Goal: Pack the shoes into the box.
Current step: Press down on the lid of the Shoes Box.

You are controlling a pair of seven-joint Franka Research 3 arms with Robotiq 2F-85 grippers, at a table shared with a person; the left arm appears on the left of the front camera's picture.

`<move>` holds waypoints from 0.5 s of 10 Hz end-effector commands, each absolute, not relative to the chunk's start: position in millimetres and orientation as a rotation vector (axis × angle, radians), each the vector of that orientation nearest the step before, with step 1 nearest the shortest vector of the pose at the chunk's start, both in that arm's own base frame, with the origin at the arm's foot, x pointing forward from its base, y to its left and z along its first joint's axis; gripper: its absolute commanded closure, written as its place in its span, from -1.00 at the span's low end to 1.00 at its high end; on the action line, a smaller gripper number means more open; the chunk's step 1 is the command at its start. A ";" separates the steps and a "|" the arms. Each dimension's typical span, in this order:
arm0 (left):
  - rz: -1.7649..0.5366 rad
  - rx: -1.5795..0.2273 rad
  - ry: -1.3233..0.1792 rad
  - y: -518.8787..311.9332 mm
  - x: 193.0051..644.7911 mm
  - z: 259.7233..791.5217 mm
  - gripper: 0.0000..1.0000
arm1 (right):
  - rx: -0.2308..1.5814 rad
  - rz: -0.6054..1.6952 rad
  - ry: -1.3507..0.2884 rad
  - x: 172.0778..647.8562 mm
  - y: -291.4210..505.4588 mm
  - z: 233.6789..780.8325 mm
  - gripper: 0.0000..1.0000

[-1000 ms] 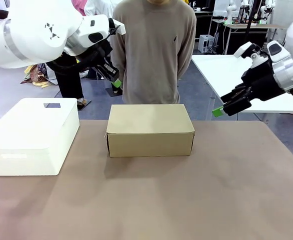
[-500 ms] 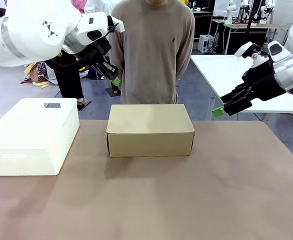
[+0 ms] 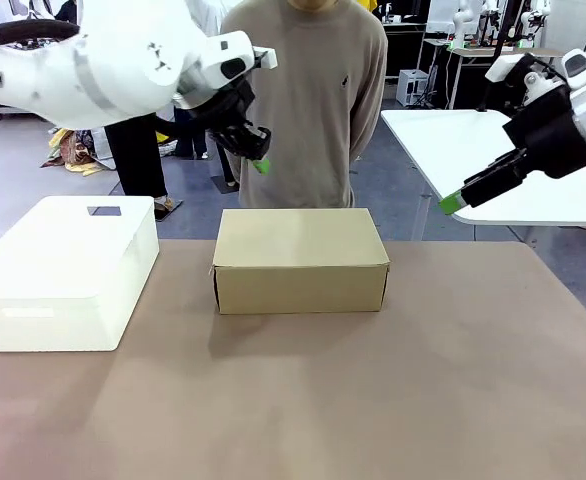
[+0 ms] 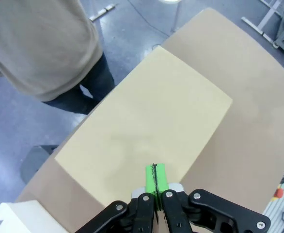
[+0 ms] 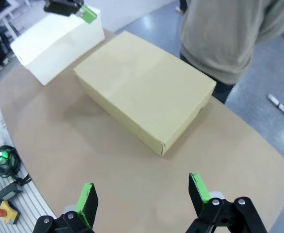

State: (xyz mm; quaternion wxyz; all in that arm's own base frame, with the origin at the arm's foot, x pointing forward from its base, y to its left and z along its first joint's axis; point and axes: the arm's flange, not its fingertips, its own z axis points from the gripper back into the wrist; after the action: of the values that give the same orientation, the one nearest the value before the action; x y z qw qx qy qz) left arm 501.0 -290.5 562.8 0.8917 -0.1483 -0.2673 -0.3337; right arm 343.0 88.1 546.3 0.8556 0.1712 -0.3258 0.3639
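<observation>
The box (image 3: 301, 258) stands closed on the brown worktop (image 3: 373, 400), near the far edge and about in the middle, with its flap lid down. The shoes cannot be seen anywhere, so I cannot tell where they are. To the left of the box, a little apart from it, stands a white plastic bin (image 3: 65, 268) with a handle cutout on its top. A person in a beige sweater (image 3: 308, 100) stands at the far side of the worktop, just behind the box. The left gripper (image 3: 259, 164) hangs in the air above the far left corner of the box and holds nothing; in the left wrist view its two green pads (image 4: 155, 178) are pressed together, with the lid of the box directly below them. The right gripper (image 3: 451, 203) is in the air to the right of the box, well apart from it and higher than its lid. In the right wrist view its fingers (image 5: 198, 188) stand wide apart with nothing between them, and the box lies further off on the worktop.
</observation>
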 end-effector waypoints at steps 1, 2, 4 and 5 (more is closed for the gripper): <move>-0.667 -0.323 -0.506 -304.5 519.9 567.3 1.00 | 0.325 0.739 -0.581 336.7 95.7 566.6 -1.00; -0.663 -0.314 -0.489 -311.2 525.3 561.2 1.00 | 0.306 0.735 -0.563 335.4 97.4 573.2 -1.00; -0.650 -0.298 -0.442 -319.6 533.9 546.8 1.00 | 0.296 0.740 -0.534 331.0 100.8 584.1 -1.00; -0.639 -0.298 -0.430 -322.0 537.8 540.1 1.00 | 0.285 0.735 -0.533 329.5 102.3 589.6 -1.00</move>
State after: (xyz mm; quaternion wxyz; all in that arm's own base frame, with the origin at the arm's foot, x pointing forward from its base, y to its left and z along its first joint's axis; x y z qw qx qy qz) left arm 533.1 -319.7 536.7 0.9087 -0.1529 -0.2203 -0.3198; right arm 331.6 100.7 579.6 0.8844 0.1363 -0.2639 0.3599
